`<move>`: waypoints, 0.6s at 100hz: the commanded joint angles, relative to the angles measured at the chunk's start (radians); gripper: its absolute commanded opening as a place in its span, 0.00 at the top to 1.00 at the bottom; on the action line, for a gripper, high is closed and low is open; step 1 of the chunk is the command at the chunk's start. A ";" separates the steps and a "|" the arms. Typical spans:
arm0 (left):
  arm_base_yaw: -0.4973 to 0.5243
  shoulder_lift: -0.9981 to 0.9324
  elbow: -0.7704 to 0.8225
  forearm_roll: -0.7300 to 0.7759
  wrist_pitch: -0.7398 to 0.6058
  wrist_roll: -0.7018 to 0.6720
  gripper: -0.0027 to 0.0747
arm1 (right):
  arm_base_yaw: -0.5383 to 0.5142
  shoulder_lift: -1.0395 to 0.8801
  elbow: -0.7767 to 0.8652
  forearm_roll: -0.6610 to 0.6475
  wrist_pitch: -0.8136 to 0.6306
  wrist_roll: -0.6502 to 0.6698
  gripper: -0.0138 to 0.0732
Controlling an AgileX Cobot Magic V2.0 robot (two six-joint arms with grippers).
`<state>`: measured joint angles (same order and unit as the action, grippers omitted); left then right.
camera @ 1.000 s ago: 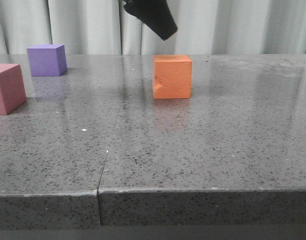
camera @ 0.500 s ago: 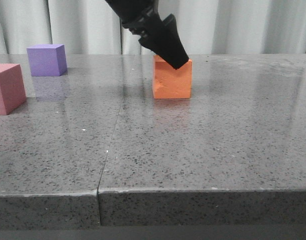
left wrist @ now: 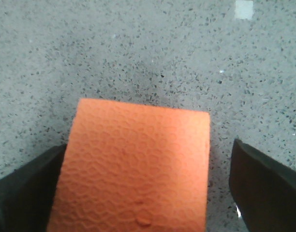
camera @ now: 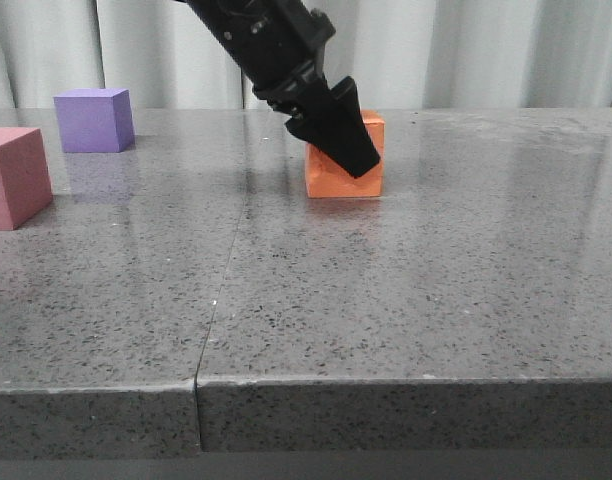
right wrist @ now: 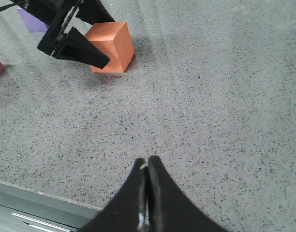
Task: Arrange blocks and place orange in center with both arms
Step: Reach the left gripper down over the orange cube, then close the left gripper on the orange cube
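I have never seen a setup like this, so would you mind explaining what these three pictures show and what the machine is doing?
It is a two-armed robot at a grey stone table. The front picture looks forward over the table. The other two come from cameras on each wrist. Three foam cubes sit on the table: a pink cube, a purple cube and an orange cube. The left gripper is open, its fingers on either side of the orange cube, not yet closed on it. The right gripper is shut, holds nothing and hangs above bare table.

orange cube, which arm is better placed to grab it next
Left. The left gripper is open with its fingers on either side of the orange cube. The right gripper is shut and well away from it.
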<state>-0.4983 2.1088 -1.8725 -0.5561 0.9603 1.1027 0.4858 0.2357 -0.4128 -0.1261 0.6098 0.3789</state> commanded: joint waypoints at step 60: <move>-0.008 -0.057 -0.030 -0.049 -0.032 0.001 0.62 | -0.004 0.008 -0.025 -0.017 -0.078 -0.005 0.92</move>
<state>-0.4983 2.1089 -1.8725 -0.5567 0.9558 1.1048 0.4858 0.2357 -0.4128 -0.1261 0.6098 0.3806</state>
